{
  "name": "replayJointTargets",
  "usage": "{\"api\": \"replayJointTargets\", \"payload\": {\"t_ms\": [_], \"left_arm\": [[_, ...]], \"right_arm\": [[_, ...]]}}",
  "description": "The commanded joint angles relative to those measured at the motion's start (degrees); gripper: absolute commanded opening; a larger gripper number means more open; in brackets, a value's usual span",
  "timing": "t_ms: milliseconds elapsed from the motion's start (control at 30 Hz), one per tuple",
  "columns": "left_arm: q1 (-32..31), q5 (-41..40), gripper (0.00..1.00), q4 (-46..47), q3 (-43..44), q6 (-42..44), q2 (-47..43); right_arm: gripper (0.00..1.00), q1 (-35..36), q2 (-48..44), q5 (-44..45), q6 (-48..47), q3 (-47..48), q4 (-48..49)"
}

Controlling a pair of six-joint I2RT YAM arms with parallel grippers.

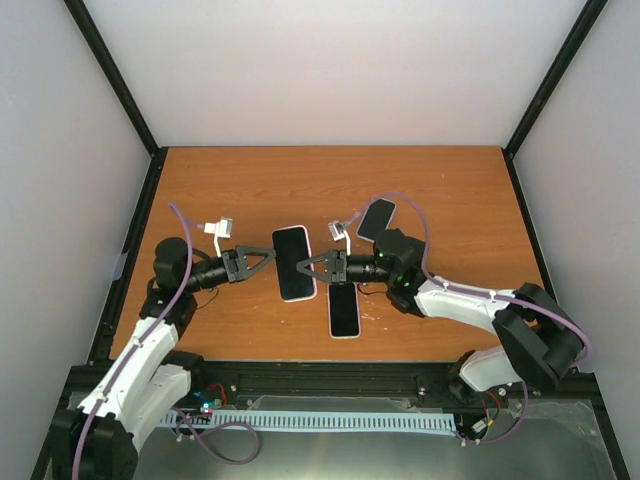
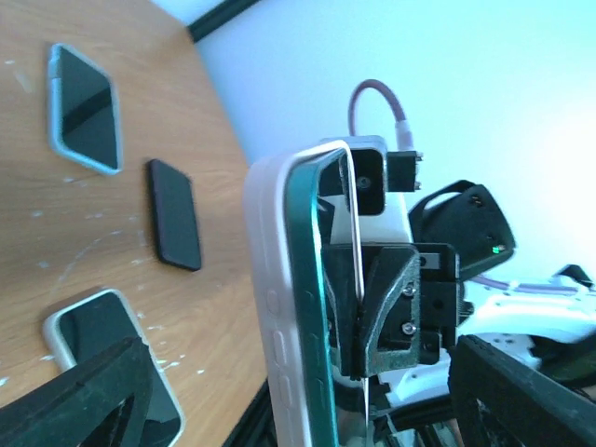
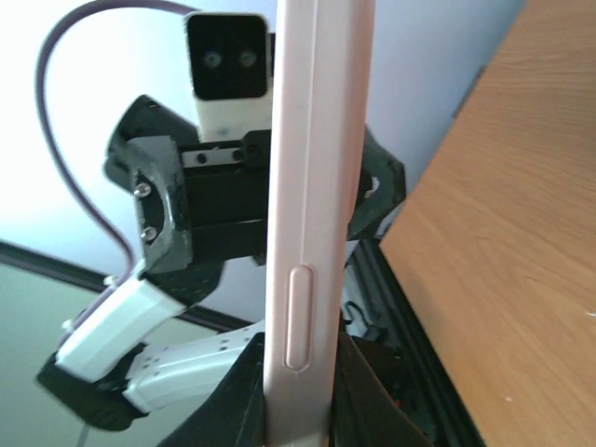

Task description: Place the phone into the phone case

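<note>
— Where is our phone (image 1: 293,262)?

— It is lifted off the surface (image 1: 230,190) at the middle of the top view, screen up, between our two arms. The phone case (image 2: 270,307) covers its back. In the left wrist view the white shell runs along the phone's teal edge, but a thin lip near the upper centre looks unseated to us.

— And our grips?

— Our right end effector (image 1: 303,266) is pinched tight on the right-hand edge of the case and carries it. Our left end effector (image 1: 272,256) is spread wide, its fingers straddling the opposite edge without clamping.

— Why hold it like that?

— We judge that one side anchors the case so the other can close and press the rim home. A second handset (image 1: 344,311) lies on the surface at lower centre, apart from this.
</note>
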Motion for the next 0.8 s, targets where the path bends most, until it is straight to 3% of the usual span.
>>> {"api": "replayJointTargets", "payload": {"t_ms": [0,233,600,767], "left_arm": [[0.2,6.7,0.86,15.4,-0.3,-9.4,-1.8],[0.2,7.3,0.75,31.9,-3.7,-21.0,-3.4],[0.2,4.8,0.20,32.1,-5.9,-23.1,-3.2],[0.2,4.2,0.07,27.4,-5.4,-20.7,-3.0]], "right_arm": [[0.12,0.9,-3.4,-5.3,1.1,0.5,8.2],[0.13,2.7,-3.6,-7.4,3.3,0.8,11.6],[0.13,3.1,-4.4,-6.9,0.8,0.1,8.7],[0.19,3.2,-4.6,-6.5,-0.3,0.4,6.6]]}}
